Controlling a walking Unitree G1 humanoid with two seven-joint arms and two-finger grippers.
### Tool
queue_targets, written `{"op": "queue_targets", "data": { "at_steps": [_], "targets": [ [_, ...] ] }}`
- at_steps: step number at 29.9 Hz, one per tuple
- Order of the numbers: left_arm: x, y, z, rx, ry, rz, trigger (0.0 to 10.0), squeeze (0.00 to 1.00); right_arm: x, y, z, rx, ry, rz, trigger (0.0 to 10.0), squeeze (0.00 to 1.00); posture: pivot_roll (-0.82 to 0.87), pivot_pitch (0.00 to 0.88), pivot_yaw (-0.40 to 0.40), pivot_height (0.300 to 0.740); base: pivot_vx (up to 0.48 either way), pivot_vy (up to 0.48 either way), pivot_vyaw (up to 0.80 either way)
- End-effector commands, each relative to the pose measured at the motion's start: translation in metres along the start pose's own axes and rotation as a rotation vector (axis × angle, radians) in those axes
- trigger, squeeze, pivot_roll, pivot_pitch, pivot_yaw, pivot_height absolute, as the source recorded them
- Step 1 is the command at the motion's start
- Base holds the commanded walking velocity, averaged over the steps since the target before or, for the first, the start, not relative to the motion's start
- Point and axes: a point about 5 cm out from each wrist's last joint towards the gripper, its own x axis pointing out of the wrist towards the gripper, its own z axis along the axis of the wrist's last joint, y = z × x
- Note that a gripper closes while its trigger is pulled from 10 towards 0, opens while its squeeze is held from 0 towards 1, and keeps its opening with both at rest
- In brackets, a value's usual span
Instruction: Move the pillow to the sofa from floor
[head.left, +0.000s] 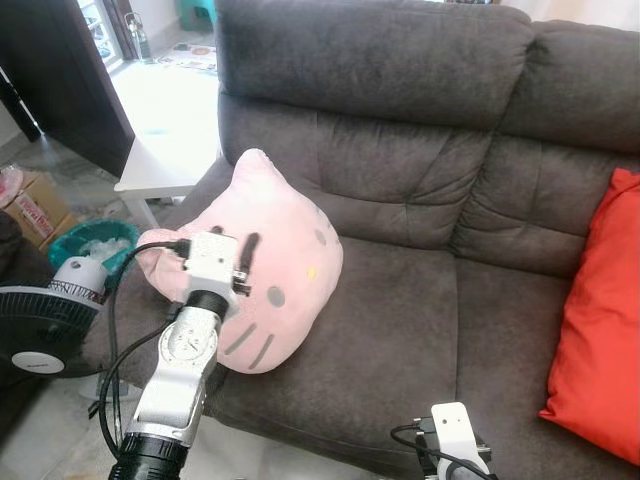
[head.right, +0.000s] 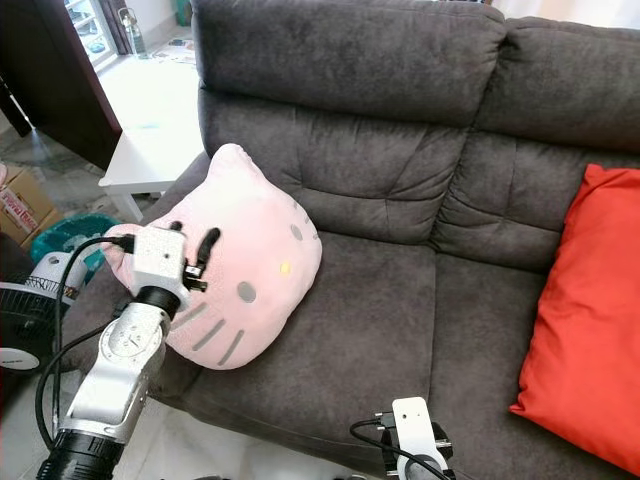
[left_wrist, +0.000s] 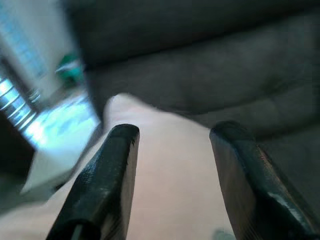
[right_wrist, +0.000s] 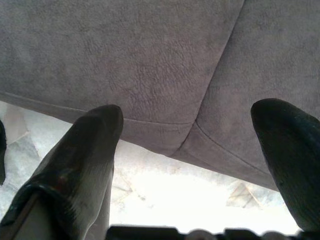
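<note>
Pink against grey plush: the pillow (head.left: 275, 280) leans on the sofa (head.left: 420, 290) seat at its left end, one ear up against the backrest, lower edge resting short of the seat front. My left gripper (left_wrist: 172, 180) hovers at its near face, fingers (left_wrist: 102, 185) spread wide with the pillow's fabric showing between them and nothing clamped. I judge the pillow delivered, off the floor, and my fingers parted to let it go; it tilts because the backrest props it.

My right gripper (right_wrist: 185, 165) hangs low by the seat's front edge, its fingers (right_wrist: 75, 170) also wide apart and empty, looking along the seam where two seat cushions meet, with pale floor (right_wrist: 165, 200) beneath.

A red cushion (head.left: 600, 330) stands at the sofa's right end, well apart from the pillow. Left of the sofa sit a white table (head.left: 165, 130), a fan (head.left: 45, 320) and a teal basket (head.left: 95, 240); a cardboard box (head.left: 40, 205) lies beyond. The fan and my own arm's cable (head.left: 115, 340) crowd the left side, so pulling the arm back needs care, and the pillow could slide off.
</note>
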Motion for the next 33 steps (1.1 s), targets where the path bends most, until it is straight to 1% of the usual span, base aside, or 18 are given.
{"op": "queue_targets", "data": {
  "at_steps": [1, 3, 4, 5, 7, 8, 10, 11, 12, 14, 16, 19, 24, 26, 29, 30, 31, 33],
  "targets": [
    [-0.001, -0.007, -0.003, 0.015, 0.006, -0.063, 10.0, 1.00, -0.001, 0.000, -0.007, 0.047, 0.031, -0.006, 10.0, 0.00, 0.12, 0.085, -0.014, 0.740, 0.000, 0.000, 0.00],
    [-0.003, -0.006, -0.004, 0.011, 0.014, -0.039, 10.0, 1.00, -0.002, -0.003, -0.012, 0.141, 0.054, -0.019, 10.0, 0.00, 0.13, 0.089, -0.009, 0.740, 0.000, 0.000, 0.00],
    [-0.004, -0.005, -0.005, 0.019, 0.016, -0.032, 10.0, 1.00, -0.003, -0.003, -0.013, 0.159, 0.057, -0.021, 10.0, 0.00, 0.13, 0.089, -0.008, 0.740, 0.000, 0.000, 0.00],
    [-0.008, -0.003, -0.010, 0.062, 0.033, -0.004, 10.0, 0.00, -0.003, -0.004, -0.014, 0.207, 0.056, -0.021, 10.0, 0.00, 0.13, 0.091, -0.007, 0.740, 0.000, 0.000, 0.00],
    [-0.011, -0.001, -0.013, 0.081, 0.048, 0.021, 10.0, 0.00, -0.003, -0.004, -0.014, 0.244, 0.053, -0.021, 10.0, 0.00, 0.13, 0.092, -0.007, 0.740, 0.000, 0.000, 0.00],
    [-0.014, 0.003, -0.017, 0.082, 0.069, 0.069, 10.0, 0.00, -0.003, -0.005, -0.014, 0.282, 0.046, -0.020, 10.0, 0.00, 0.13, 0.092, -0.007, 0.740, 0.000, 0.000, 0.00],
    [-0.015, 0.004, -0.018, 0.082, 0.073, 0.082, 10.0, 0.00, -0.003, -0.005, -0.014, 0.293, 0.044, -0.021, 10.0, 0.00, 0.13, 0.093, -0.005, 0.740, 0.000, 0.000, 0.00],
    [-0.016, 0.005, -0.018, 0.077, 0.075, 0.104, 10.0, 0.00, -0.003, -0.006, -0.013, 0.320, 0.030, -0.025, 10.0, 0.00, 0.13, 0.093, -0.005, 0.740, 0.000, 0.000, 0.00],
    [-0.018, 0.006, -0.018, 0.068, 0.077, 0.126, 10.0, 0.00, -0.003, -0.010, -0.010, 0.391, 0.002, -0.043, 10.0, 0.00, 0.13, 0.094, -0.002, 0.740, 0.000, 0.000, 0.00],
    [-0.019, 0.006, -0.018, 0.063, 0.075, 0.129, 10.0, 0.00, -0.002, -0.015, -0.006, 0.476, -0.025, -0.078, 10.0, 0.00, 0.13, 0.094, 0.001, 0.740, 0.000, 0.000, 0.00],
    [-0.020, 0.003, -0.018, 0.063, 0.076, 0.109, 10.0, 0.00, -0.002, -0.019, -0.004, 0.453, -0.044, -0.109, 10.0, 0.00, 0.13, 0.093, 0.005, 0.740, 0.000, 0.000, 0.00],
    [-0.019, 0.003, -0.018, 0.059, 0.073, 0.103, 10.0, 0.00, 0.000, -0.023, 0.003, 0.401, -0.058, -0.088, 10.0, 0.00, 0.13, 0.094, 0.006, 0.740, 0.000, 0.000, 0.00],
    [-0.020, 0.003, -0.017, 0.055, 0.062, 0.097, 10.0, 0.00, 0.002, -0.026, 0.009, 0.405, -0.077, -0.063, 10.0, 0.00, 0.13, 0.089, 0.008, 0.740, 0.000, 0.000, 0.00],
    [-0.021, 0.004, -0.017, 0.054, 0.064, 0.101, 10.0, 0.00, 0.002, -0.028, 0.010, 0.432, -0.082, -0.061, 10.0, 0.00, 0.13, 0.086, 0.011, 0.740, 0.000, 0.000, 0.00],
    [-0.022, 0.003, -0.018, 0.051, 0.066, 0.104, 10.0, 0.00, 0.002, -0.031, 0.011, 0.513, -0.098, -0.066, 10.0, 0.00, 0.13, 0.082, 0.015, 0.740, 0.000, 0.000, 0.00],
    [-0.022, 0.002, -0.018, 0.044, 0.066, 0.102, 10.0, 0.00, 0.003, -0.033, 0.015, 0.567, -0.124, -0.070, 10.0, 0.00, 0.13, 0.077, 0.019, 0.740, 0.000, 0.000, 0.00],
    [-0.022, 0.002, -0.018, 0.042, 0.066, 0.101, 10.0, 0.00, 0.003, -0.033, 0.017, 0.579, -0.130, -0.071, 10.0, 0.00, 0.13, 0.077, 0.019, 0.740, 0.000, 0.000, 0.00],
    [-0.021, 0.002, -0.018, 0.033, 0.067, 0.102, 10.0, 0.00, 0.003, -0.032, 0.019, 0.551, -0.135, -0.064, 10.0, 0.00, 0.12, 0.070, 0.021, 0.740, 0.000, 0.000, 0.00]
  ]
}}
